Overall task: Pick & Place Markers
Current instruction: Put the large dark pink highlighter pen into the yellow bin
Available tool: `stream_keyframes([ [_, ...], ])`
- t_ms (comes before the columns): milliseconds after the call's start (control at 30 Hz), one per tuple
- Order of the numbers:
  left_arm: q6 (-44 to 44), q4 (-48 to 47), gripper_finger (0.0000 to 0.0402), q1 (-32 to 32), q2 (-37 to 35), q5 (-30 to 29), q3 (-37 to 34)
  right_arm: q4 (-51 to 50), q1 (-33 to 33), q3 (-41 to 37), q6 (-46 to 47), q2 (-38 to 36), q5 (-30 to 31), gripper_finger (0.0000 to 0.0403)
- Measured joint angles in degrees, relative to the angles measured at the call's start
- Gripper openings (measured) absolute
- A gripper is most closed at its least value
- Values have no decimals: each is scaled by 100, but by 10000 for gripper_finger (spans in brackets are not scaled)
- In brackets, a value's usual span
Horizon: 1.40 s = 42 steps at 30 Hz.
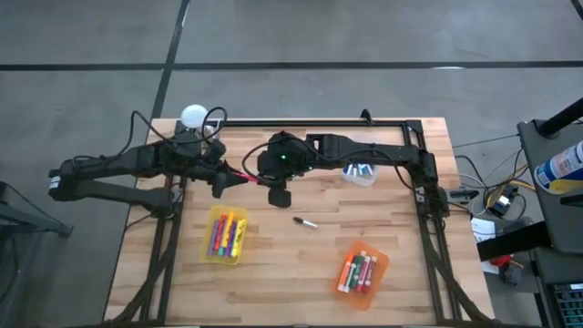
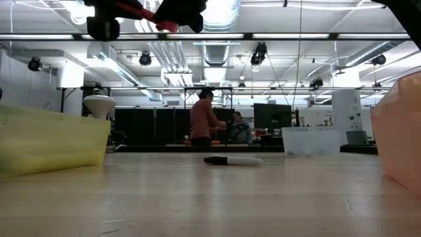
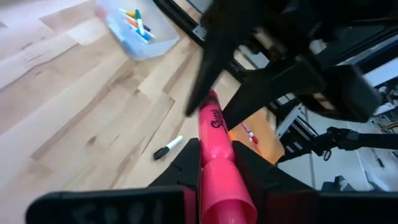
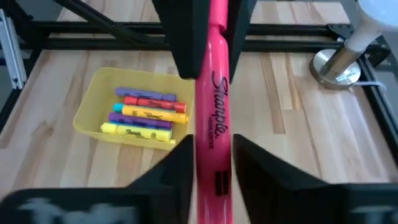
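Above the table's middle, the left gripper [image 3: 217, 165] and right gripper [image 4: 211, 155] meet tip to tip, sharing 1 pink marker [image 4: 211, 106]. Left fingers clamp one end; right fingers flank the other end, grip unclear. A black-and-white marker [image 1: 306, 221] lies on the table [image 1: 273, 264]

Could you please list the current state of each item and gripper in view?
pink marker: capped, in the air, spanning both grippers
left gripper: shut on pink marker
right gripper: around the marker's other end
black-and-white marker: capped, lying loose on the table
yellow bin: upright, holding markers
orange bin: upright, holding markers
clear bin: upright, holding markers
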Motion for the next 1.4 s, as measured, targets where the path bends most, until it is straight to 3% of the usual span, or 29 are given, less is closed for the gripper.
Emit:
stream_keyframes([
  [167, -1, -552, 52, 4, -41, 373, 1, -391, 2, -54, 94, 4, -23, 178],
  [300, -108, -1283, 52, -4, -38, 1071, 0, -602, -1, -192, 98, 4, -14, 211],
  [533, -95, -2784, 52, -4, 155, 2029, 0, -606, 2, -684, 239, 9, -15, 224],
  [767, -216, -3149, 52, -81, 731, 3029, -276, -538, 2, -1227, 333, 9, -15, 225],
  [1133, 531, -3229, 56, -203, 2207, 3157, -741, -294, 27, -1677, 526, 20, -54, 226],
  [1400, 763, -3213, 147, -203, 3118, 2848, -681, -275, 28, -1718, 588, 20, -73, 226],
])
